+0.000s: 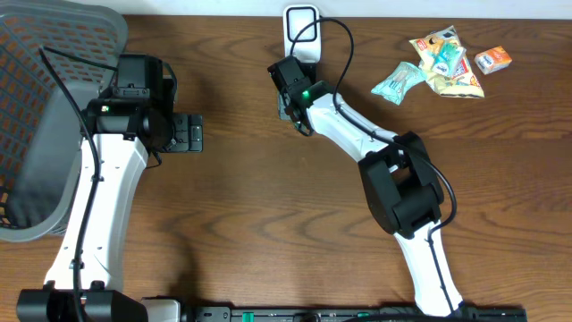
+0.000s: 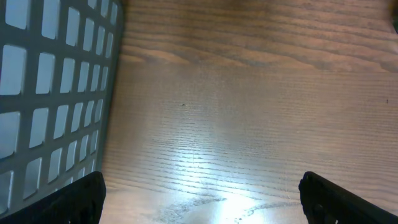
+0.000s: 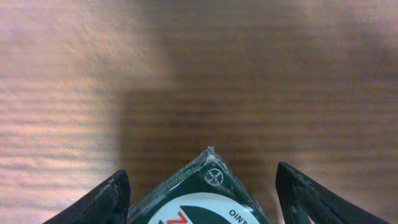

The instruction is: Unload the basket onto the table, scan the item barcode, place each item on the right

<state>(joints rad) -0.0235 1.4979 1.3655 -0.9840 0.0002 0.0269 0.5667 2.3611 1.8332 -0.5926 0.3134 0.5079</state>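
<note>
The item is a dark green packet [image 3: 208, 193] with a white round label. It sits between the fingers of my right gripper [image 3: 202, 180], one corner pointing forward, and is held above the wooden table. From overhead, the right gripper [image 1: 288, 103] hangs just in front of the white barcode scanner [image 1: 301, 27] at the table's back edge, and only a sliver of the packet [image 1: 284, 113] shows under it. My left gripper [image 2: 202, 190] is wide open over bare wood, with nothing between its fingers. It is at the left of the table [image 1: 189, 134].
A grey mesh basket [image 1: 45, 116] stands at the far left, its wall [image 2: 56, 93] close to the left gripper. Snack packets [image 1: 447, 61], a teal packet [image 1: 399, 80] and a small orange box [image 1: 493, 60] lie at the back right. A black cable [image 1: 344, 54] loops beside the right arm.
</note>
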